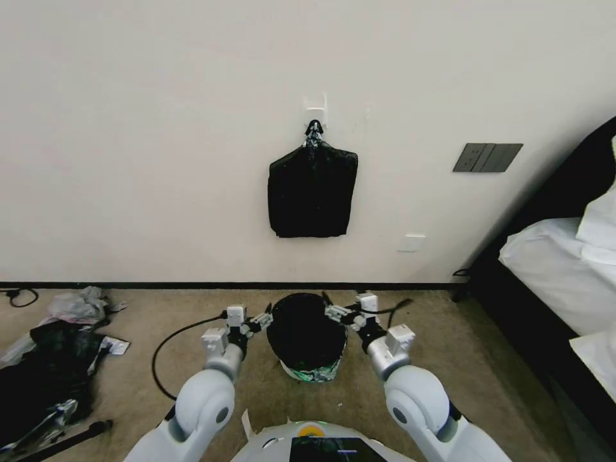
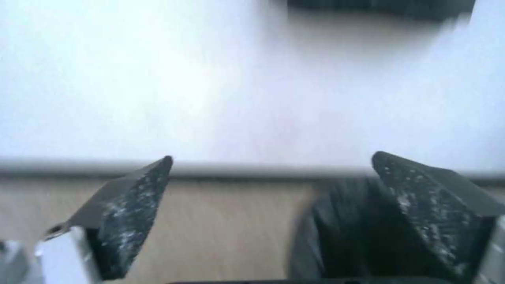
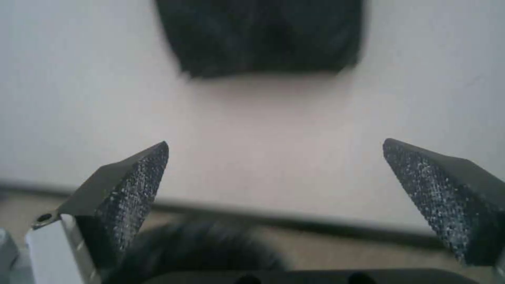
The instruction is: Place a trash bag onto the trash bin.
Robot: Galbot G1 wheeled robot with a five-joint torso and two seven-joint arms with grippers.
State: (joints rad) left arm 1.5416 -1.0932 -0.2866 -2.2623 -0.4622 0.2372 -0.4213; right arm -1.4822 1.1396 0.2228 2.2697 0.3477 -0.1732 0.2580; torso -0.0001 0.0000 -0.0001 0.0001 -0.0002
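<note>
The trash bin [image 1: 312, 373] stands on the carpet just in front of me, and only its pale, green-tinted base shows. The glossy black trash bag [image 1: 306, 333] covers its mouth and upper wall. My left gripper [image 1: 267, 316] is open at the bag's left edge and my right gripper [image 1: 330, 312] is open at its right edge. In the left wrist view the left gripper [image 2: 271, 161] is spread wide, with the trash bag [image 2: 342, 230] beside one finger. In the right wrist view the right gripper [image 3: 274, 144] is wide open above the trash bag [image 3: 195, 244].
A flat sheaf of black bags [image 1: 312, 190] hangs from a clip [image 1: 314, 130] on the wall behind the bin. A black plastic heap [image 1: 45, 362] lies on the floor at left, and a cable [image 1: 168, 350] curls beside my left arm. A bed [image 1: 564, 269] stands at right.
</note>
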